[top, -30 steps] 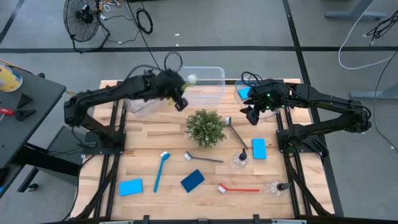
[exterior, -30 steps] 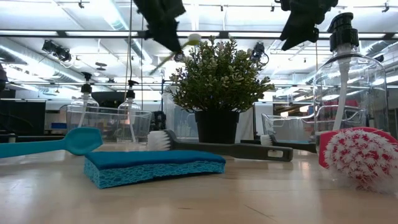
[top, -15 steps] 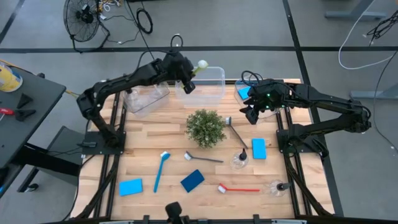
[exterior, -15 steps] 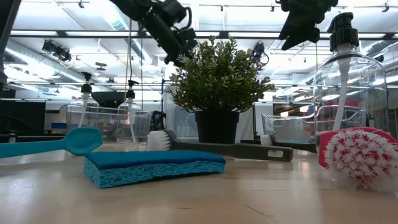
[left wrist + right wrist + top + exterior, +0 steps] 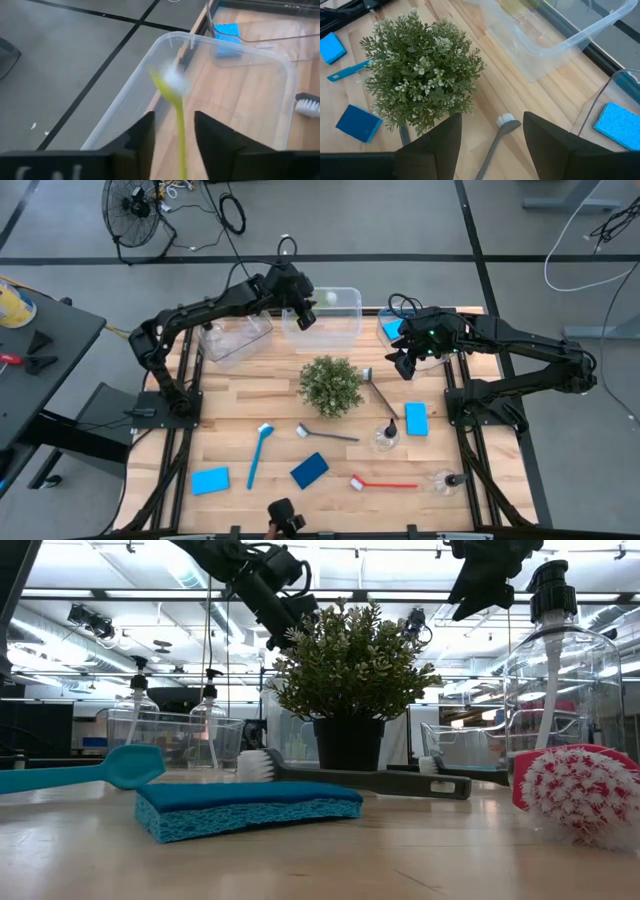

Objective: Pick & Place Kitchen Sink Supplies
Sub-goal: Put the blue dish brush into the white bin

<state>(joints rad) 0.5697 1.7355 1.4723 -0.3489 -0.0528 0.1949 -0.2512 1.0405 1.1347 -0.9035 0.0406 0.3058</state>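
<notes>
My left gripper (image 5: 305, 315) (image 5: 175, 145) stands open over the clear middle bin (image 5: 345, 300) at the table's far edge. A yellow dish brush (image 5: 179, 125) with a white head (image 5: 330, 297) shows blurred in the gap between its fingers, which stand wider than the thin handle. My right gripper (image 5: 405, 365) (image 5: 490, 150) waits open in the air at the far right, beside the plant. On the table lie a blue brush (image 5: 258, 453), two grey brushes (image 5: 325, 434) (image 5: 378, 390), a red brush (image 5: 385, 483), blue sponges (image 5: 210, 480) (image 5: 309, 470) (image 5: 416, 418) and two clear bottles (image 5: 385, 438) (image 5: 445, 480).
The bushy green plant (image 5: 330, 385) stands mid-table. A clear bin (image 5: 235, 340) at the far left holds bottles; another bin (image 5: 392, 328) at the far right holds a blue sponge. Bare wood lies between the plant and the far bins.
My left gripper has carried the yellow brush from near the far-left bin toward the table's right and far edge, stopping over the middle bin and sinking a little. The brush's white head now lies inside the bin's outline. My right arm has kept still.
</notes>
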